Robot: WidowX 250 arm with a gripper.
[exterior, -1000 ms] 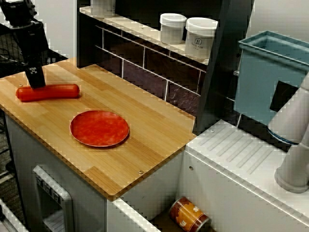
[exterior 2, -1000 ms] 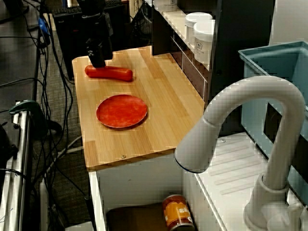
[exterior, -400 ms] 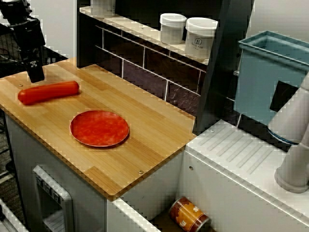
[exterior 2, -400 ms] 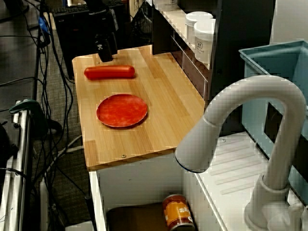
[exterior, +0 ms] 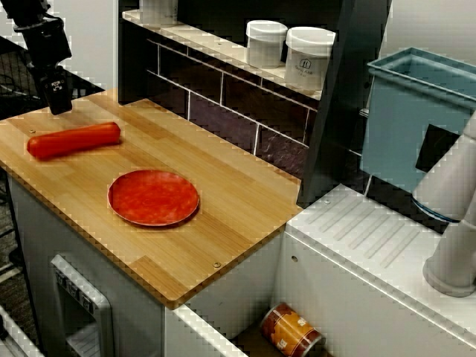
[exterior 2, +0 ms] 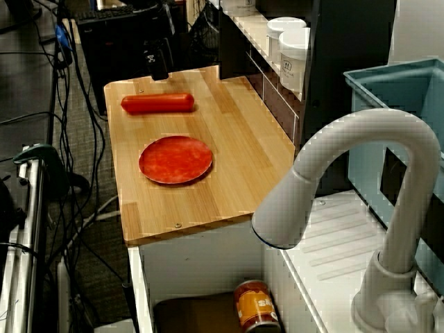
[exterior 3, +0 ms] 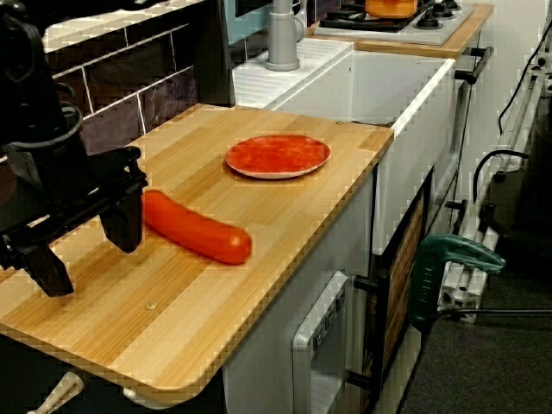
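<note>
- The wooden counter runs from the sink side out to a free end. Both red things lie on it.
- The gripper hangs over that free end, by the back corner, clear above the wood. In the view from the counter's end its jaws stand wide apart with nothing between them. It grips nothing and touches nothing.
- The red plate sits about mid-counter, nearer the front edge than the tiled wall, and it is bare.
- The red sausage lies flat on the wood near the free end, between the gripper and the plate. It is the nearest thing to the gripper and lies apart from the plate.
- As things lie, the sausage is on the counter, neither in the claw nor on the plate.
</note>
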